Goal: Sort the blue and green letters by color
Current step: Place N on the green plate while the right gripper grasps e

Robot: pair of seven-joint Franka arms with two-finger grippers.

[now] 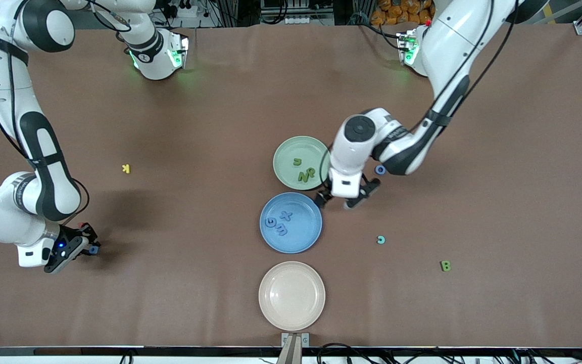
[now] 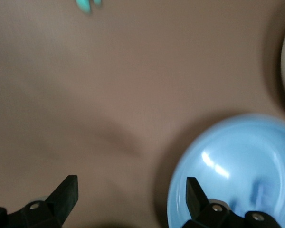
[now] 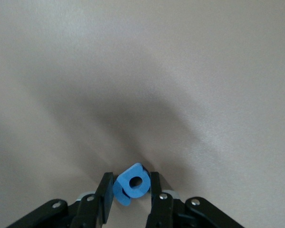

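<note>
1. Brown table point(image 1: 180, 283) carried three round plates, with green letters point(image 1: 303, 172) in the green plate point(image 1: 286, 151) and blue letters point(image 1: 278, 222) in the blue plate point(image 1: 301, 242).
2. Left gripper point(image 1: 345, 198) hung spread wide beside the blue plate, holding nothing.
3. Right gripper point(image 3: 128, 190) pinched a small blue letter point(image 3: 131, 183) near the right arm's end.

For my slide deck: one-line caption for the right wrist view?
Right gripper closed on a small blue letter with a round hole, above the brown table.

A brown table point(image 1: 210, 283) carries three plates in a row: green point(image 1: 287, 151), blue point(image 1: 301, 237) and cream point(image 1: 291, 296). Loose letters lie on it too: a yellow K point(image 1: 126, 168), a blue ring-shaped letter point(image 1: 380, 170), a teal letter point(image 1: 381, 239) and a green B point(image 1: 445, 265).
</note>
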